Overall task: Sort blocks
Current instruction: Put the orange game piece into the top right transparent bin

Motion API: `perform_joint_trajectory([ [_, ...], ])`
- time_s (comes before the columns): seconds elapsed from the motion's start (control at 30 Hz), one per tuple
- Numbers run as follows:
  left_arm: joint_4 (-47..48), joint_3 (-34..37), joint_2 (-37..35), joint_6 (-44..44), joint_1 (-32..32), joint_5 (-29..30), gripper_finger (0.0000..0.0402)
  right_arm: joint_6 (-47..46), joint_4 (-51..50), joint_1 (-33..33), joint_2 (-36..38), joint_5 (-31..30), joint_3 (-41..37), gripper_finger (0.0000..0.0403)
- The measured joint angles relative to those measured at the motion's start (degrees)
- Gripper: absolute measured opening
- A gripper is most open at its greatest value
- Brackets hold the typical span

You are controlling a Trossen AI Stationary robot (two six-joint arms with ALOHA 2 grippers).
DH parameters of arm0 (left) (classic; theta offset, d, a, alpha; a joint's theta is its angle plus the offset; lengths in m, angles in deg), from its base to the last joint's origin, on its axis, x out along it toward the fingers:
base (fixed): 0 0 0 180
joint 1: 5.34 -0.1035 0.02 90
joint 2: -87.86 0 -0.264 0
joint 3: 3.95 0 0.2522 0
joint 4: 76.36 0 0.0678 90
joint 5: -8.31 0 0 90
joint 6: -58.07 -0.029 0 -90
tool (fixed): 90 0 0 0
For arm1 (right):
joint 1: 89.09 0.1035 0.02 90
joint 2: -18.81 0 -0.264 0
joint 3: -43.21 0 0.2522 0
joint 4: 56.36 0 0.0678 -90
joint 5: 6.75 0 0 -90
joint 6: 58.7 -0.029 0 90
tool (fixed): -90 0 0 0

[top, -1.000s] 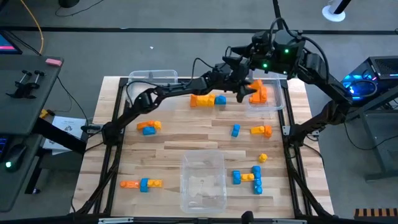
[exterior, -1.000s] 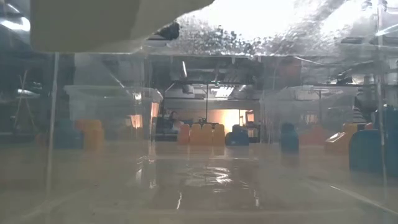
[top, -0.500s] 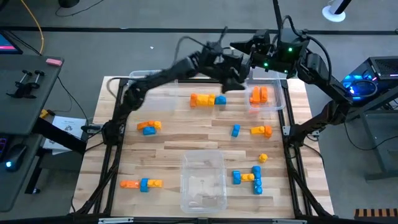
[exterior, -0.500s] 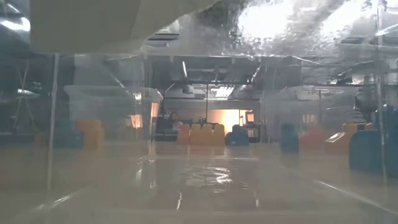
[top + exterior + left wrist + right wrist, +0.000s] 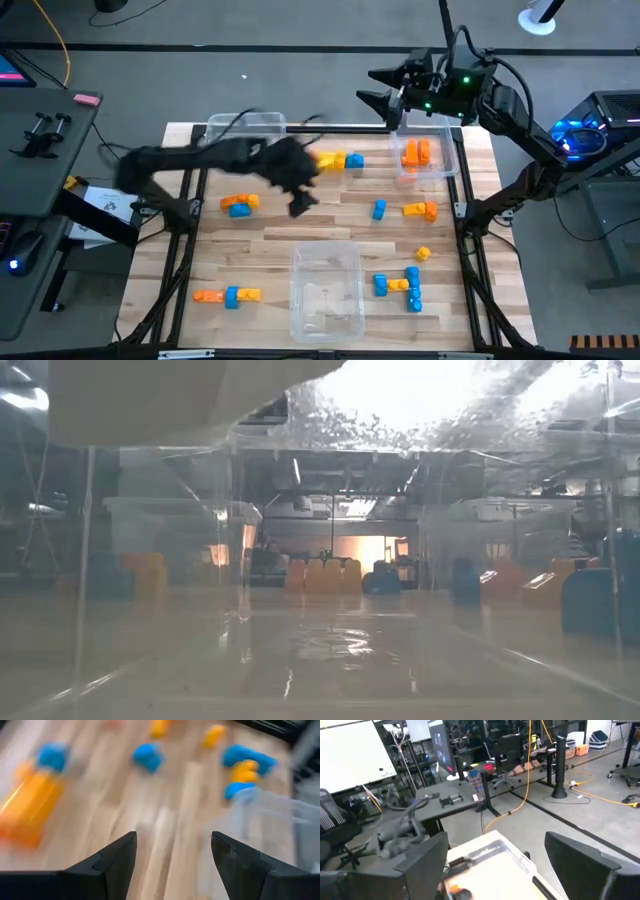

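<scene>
Blue and orange blocks lie scattered on the wooden table: an orange-blue row, a blue-orange pair, a blue one, an orange piece, a near-right cluster and a near-left row. Two orange blocks lie in the far-right bin. My left gripper, blurred, hovers open over the table's middle, holding nothing. My right gripper is open and raised by the far edge.
A clear bin stands at the far left and another at the near centre; the low view looks through its wall. Bare wood lies between the block groups. A desk with tools stands left of the table.
My left arm has swung fast from the far-right bin toward the table's left and near side, rising first, and now hangs over the table's middle. The two orange blocks stay in that bin. My right arm has kept almost still.
</scene>
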Motion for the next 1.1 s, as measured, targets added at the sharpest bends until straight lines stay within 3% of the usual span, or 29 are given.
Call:
perform_joint_trajectory([
  [0.1,-2.18,15.86,-11.7,9.96,1.51,7.1,0.024,0.9,-0.54,0.0,0.0,0.0,0.0,0.033],
  [0.17,-1.64,23.13,-17.76,13.11,1.7,7.86,0.024,1.01,-0.62,0.0,0.0,0.0,0.0,0.033],
  [0.3,3.24,29.32,-25.6,8.65,-1.08,8.02,0.024,1.13,-0.96,0.0,-0.02,0.0,0.0,0.033],
  [0.47,17.3,29.05,-23.47,-2.14,-7.27,6.63,0.024,1.15,-1.1,0.0,-0.07,0.0,0.0,0.033],
  [0.57,22.94,29.15,-19.49,-6.06,-10.07,9.79,0.024,1.1,-1.44,0.0,-0.07,0.0,0.0,0.033],
  [0.67,22.54,29.14,-15.53,-7.01,-12.33,12.24,0.024,0.95,-1.44,0.0,-0.09,0.0,0.0,0.033],
  [0.87,18.96,29.14,-8.75,-13.84,-13.43,11.41,0.0238,0.45,-1.67,0.0,-0.11,-0.01,-0.15,0.033],
  [1.1,20.72,29.05,-5.64,-13.12,-13.41,11.1,0.0202,0.45,-1.88,0.0,-0.11,-0.02,-0.15,0.033],
])
